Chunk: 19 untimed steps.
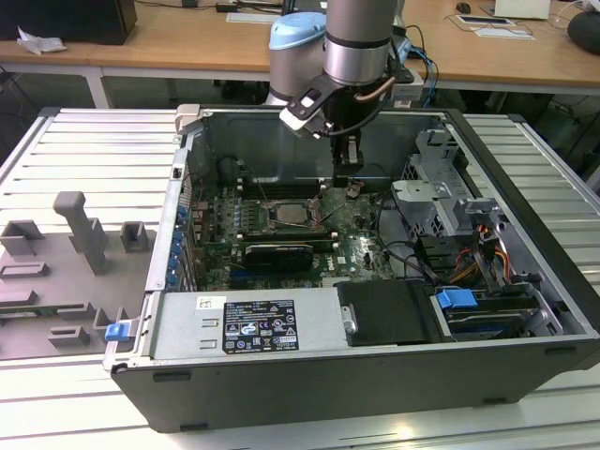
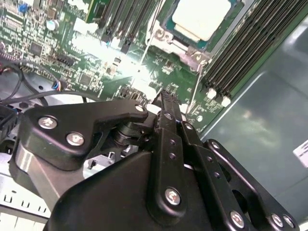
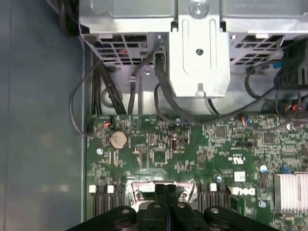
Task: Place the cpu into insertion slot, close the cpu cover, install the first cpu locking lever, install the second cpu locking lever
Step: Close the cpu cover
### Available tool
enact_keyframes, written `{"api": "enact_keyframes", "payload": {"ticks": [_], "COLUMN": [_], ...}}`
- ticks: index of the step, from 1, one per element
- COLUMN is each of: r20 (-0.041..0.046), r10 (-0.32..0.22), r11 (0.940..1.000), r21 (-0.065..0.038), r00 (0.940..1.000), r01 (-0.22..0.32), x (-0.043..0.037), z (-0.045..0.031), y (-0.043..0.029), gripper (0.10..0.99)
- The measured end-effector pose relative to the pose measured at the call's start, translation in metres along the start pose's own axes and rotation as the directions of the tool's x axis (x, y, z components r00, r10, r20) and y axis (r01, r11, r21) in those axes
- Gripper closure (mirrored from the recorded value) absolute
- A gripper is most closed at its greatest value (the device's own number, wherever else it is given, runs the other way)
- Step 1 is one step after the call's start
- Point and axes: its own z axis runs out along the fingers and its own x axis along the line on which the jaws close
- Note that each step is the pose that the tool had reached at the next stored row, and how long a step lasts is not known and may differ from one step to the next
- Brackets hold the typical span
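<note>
One arm: reaches down into the open computer box.
Gripper: hangs close over the green board.
Jaws: pressed tight together in both wrist views, with nothing between them.
Chip: lies flat in its socket, out past the jaw tips and lower down, not touching them.
Black slots: beside the socket.

Matt metal cpu; glossy circuit board.
</note>
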Motion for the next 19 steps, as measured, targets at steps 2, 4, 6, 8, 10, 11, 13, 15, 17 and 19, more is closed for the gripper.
{"api": "enact_keyframes", "payload": {"ticks": [2,4,6,8,10,11,13,15,17,19], "r20": [-0.0003,-0.0001,-0.0005,-0.0005,-0.0007,-0.0008,-0.0009,-0.0010,-0.0010,-0.0010], "r10": [-0.002,-0.005,-0.007,-0.010,-0.012,-0.014,-0.015,-0.017,-0.017,-0.017], "r11": [1.0000,1.0000,1.0000,0.9999,0.9998,0.9997,0.9997,0.9996,0.9996,0.9995], "r21": [0.001,0.002,0.003,0.007,0.013,0.018,0.020,0.023,0.023,0.027], "r00": [1.0000,1.0000,1.0000,0.9999,0.9999,0.9999,0.9999,0.9999,0.9999,0.9999], "r01": [0.002,0.005,0.007,0.010,0.012,0.014,0.015,0.017,0.017,0.017], "x": [0.0002,0.0003,0.0007,0.0010,0.0014,0.0016,0.0018,0.0020,0.0020,0.0020], "z": [0.0011,0.0018,0.0025,0.0035,0.0047,0.0058,0.0066,0.0088,0.0112,0.0149], "y": [0.0028,0.0052,0.0086,0.0122,0.0167,0.0202,0.0221,0.0239,0.0242,0.0243], "gripper": [0.980,0.980,0.980,0.980,0.980,0.980,0.980,0.980,0.980,0.980]}}
